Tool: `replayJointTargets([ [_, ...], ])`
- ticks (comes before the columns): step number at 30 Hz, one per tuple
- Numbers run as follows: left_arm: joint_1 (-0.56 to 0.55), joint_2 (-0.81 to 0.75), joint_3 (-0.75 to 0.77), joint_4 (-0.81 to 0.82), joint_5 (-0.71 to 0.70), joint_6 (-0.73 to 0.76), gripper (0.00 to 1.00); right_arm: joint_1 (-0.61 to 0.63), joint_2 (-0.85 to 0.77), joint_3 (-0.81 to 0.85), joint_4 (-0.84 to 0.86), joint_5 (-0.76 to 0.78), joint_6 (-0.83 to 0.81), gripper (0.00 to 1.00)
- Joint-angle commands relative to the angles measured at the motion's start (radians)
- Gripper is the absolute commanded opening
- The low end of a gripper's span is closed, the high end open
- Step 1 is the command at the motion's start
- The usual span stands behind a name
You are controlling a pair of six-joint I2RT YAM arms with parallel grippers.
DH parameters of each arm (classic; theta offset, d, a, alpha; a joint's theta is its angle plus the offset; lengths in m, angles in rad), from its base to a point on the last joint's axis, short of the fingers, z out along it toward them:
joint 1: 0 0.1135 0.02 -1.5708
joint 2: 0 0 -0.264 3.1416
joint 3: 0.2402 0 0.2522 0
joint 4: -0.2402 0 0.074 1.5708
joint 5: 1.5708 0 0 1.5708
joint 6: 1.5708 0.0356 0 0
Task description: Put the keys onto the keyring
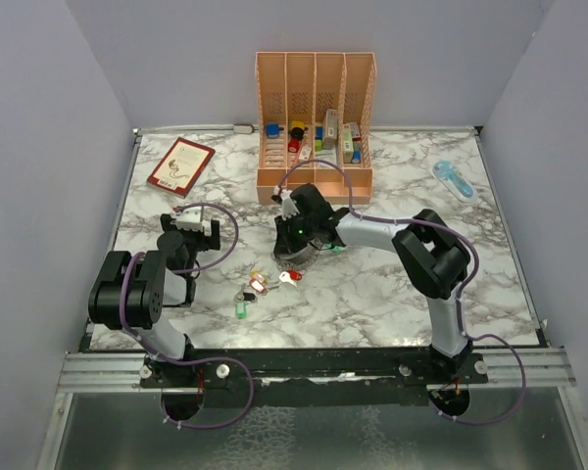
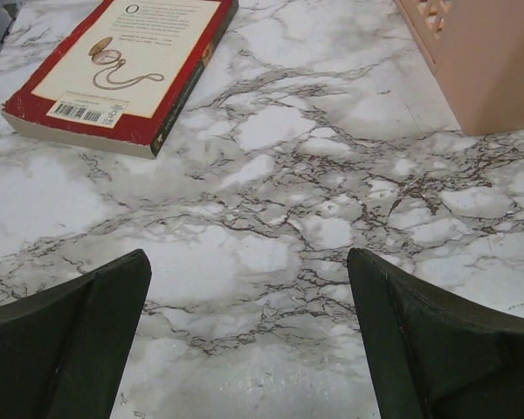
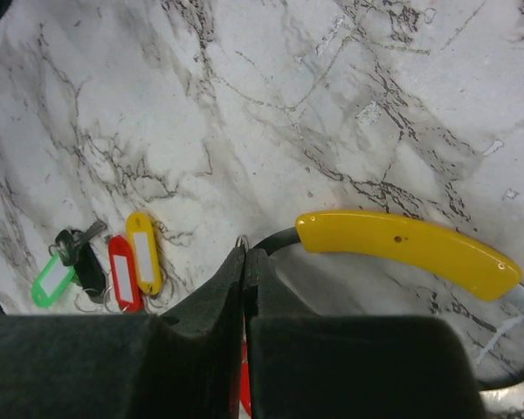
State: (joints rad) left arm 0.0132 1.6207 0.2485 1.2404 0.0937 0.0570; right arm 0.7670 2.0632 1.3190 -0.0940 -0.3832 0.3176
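My right gripper [image 3: 246, 250] is shut, and a small silvery split ring peeks out at its fingertips with a red tag [image 3: 244, 393] showing between the fingers. A large loop with a curved yellow sleeve [image 3: 406, 249] lies on the marble right beside the tips; this is the keyring. A bunch of keys with green [image 3: 52, 278], red [image 3: 122, 272] and yellow [image 3: 144, 251] tags lies to the left, and shows in the top view [image 1: 247, 292]. My left gripper [image 2: 247, 257] is open and empty over bare marble, left of the keys [image 1: 198, 227].
A red-edged book [image 1: 180, 164] lies at the back left, also in the left wrist view [image 2: 122, 61]. The peach organizer [image 1: 316, 117] with coloured blocks stands at the back centre. A light blue tool [image 1: 453, 179] lies at the back right.
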Motion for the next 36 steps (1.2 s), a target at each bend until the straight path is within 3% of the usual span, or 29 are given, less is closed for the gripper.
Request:
replayJointTargets([
  [1,0.001,-0.020,0.012,0.021,0.050,0.013,0.99,0.009,-0.129,0.004,-0.042,0.014,-0.060,0.01],
  [5,0.001,-0.044,-0.007,0.041,0.029,0.002,0.99,0.009,-0.177,0.005,-0.053,0.027,-0.077,0.01],
  [8,0.001,-0.185,0.022,-0.139,-0.029,-0.023,0.99,0.009,-0.194,-0.005,-0.041,0.021,-0.068,0.01],
  [11,0.002,-0.241,0.060,-0.168,-0.050,-0.022,0.99,0.009,-0.204,-0.018,-0.012,0.004,-0.053,0.01],
  [14,0.002,-0.238,0.164,-0.345,0.092,-0.011,0.99,0.009,-0.209,0.001,-0.033,0.003,-0.067,0.01],
  [17,0.003,-0.223,0.305,-0.550,0.412,0.006,0.94,0.009,-0.227,0.020,-0.079,0.022,-0.093,0.01],
  [20,0.001,-0.183,0.424,-0.651,0.765,-0.011,0.89,0.009,-0.255,0.025,-0.106,0.020,-0.117,0.01],
  [22,-0.008,-0.151,0.483,-0.698,0.876,-0.041,0.87,0.008,-0.278,0.026,-0.120,0.009,-0.124,0.01],
  [25,-0.032,-0.122,0.532,-0.784,0.971,-0.008,0.86,0.008,-0.306,0.031,-0.140,-0.021,-0.126,0.01],
  [31,-0.110,-0.147,0.593,-1.075,1.026,0.227,0.85,0.007,-0.334,0.061,-0.194,-0.097,-0.139,0.01],
  [36,-0.132,-0.147,0.616,-1.146,1.057,0.267,0.84,0.007,-0.349,0.067,-0.215,-0.125,-0.149,0.01],
])
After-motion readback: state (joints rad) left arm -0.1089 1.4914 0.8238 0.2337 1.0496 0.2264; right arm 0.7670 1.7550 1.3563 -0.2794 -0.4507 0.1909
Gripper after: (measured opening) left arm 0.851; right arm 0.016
